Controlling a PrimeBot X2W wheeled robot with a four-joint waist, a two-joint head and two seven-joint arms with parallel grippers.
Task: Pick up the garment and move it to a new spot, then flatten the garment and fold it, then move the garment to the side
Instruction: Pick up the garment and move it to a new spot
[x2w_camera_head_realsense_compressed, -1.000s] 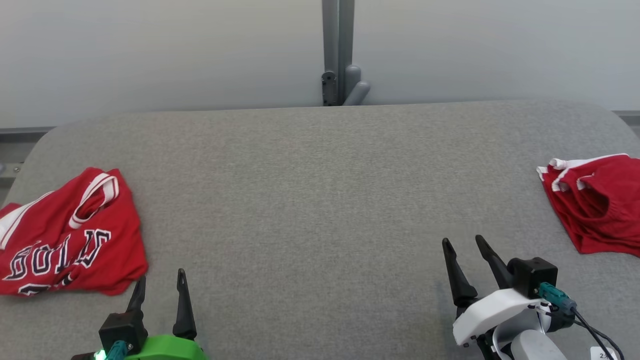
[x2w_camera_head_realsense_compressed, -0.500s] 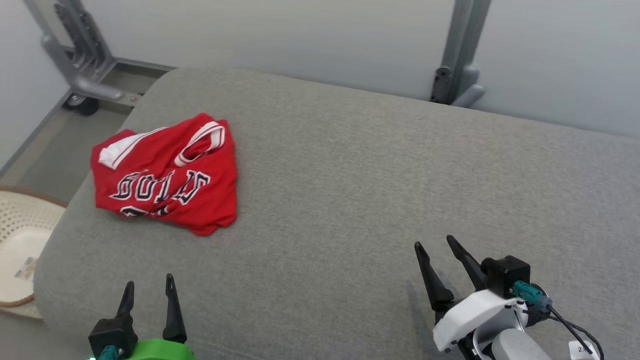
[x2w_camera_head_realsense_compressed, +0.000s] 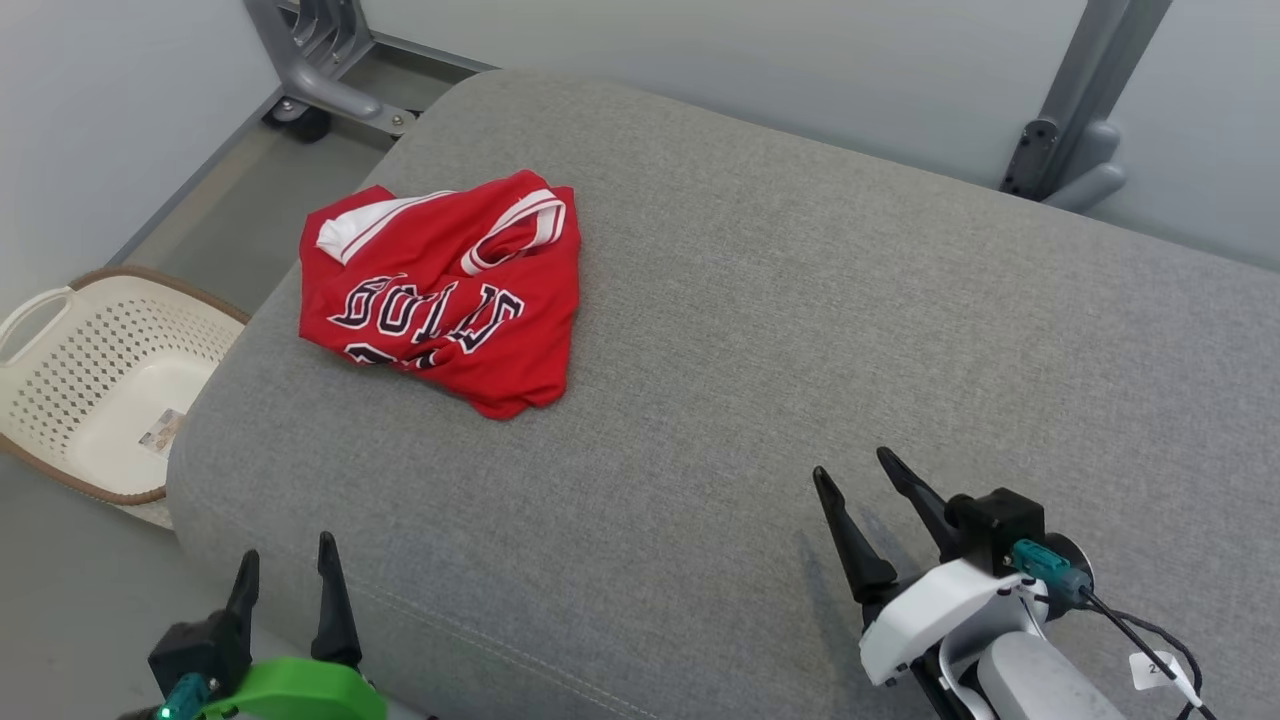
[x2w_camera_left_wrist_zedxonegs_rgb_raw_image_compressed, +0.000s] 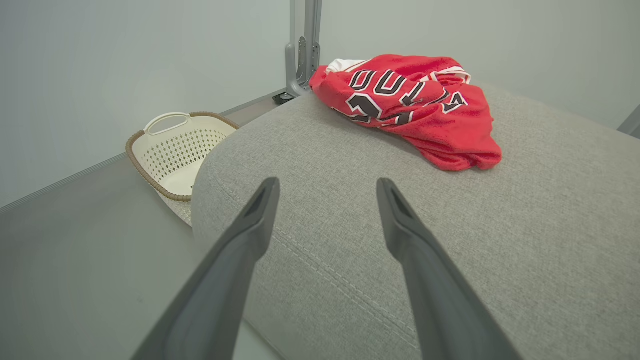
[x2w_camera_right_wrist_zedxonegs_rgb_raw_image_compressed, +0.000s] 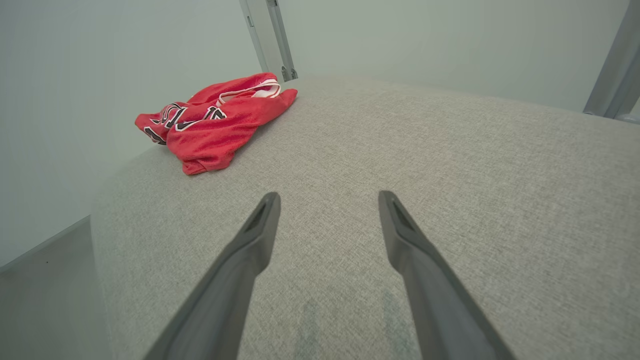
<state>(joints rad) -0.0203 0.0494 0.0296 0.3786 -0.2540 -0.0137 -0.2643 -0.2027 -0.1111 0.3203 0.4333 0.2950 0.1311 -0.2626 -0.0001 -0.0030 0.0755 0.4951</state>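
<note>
A red garment (x2w_camera_head_realsense_compressed: 447, 295) with white trim and dark lettering lies crumpled near the far left corner of the grey padded table (x2w_camera_head_realsense_compressed: 800, 330). It also lies ahead of the fingers in the left wrist view, garment (x2w_camera_left_wrist_zedxonegs_rgb_raw_image_compressed: 415, 107), and far off to the left in the right wrist view, garment (x2w_camera_right_wrist_zedxonegs_rgb_raw_image_compressed: 215, 120). My left gripper (x2w_camera_head_realsense_compressed: 284, 565) is open at the table's near left corner, well short of the cloth, with nothing between its fingers. My right gripper (x2w_camera_head_realsense_compressed: 856, 468) hovers open and empty over the near right of the table.
A cream perforated laundry basket (x2w_camera_head_realsense_compressed: 95, 380) with a brown rim stands on the floor left of the table, basket (x2w_camera_left_wrist_zedxonegs_rgb_raw_image_compressed: 172, 150). Grey metal frame posts (x2w_camera_head_realsense_compressed: 1075, 120) rise behind the table against a pale wall.
The head camera has swung left, so the picture shifted: a second red garment at the right edge left the view and the basket came in. Both grippers stayed open.
</note>
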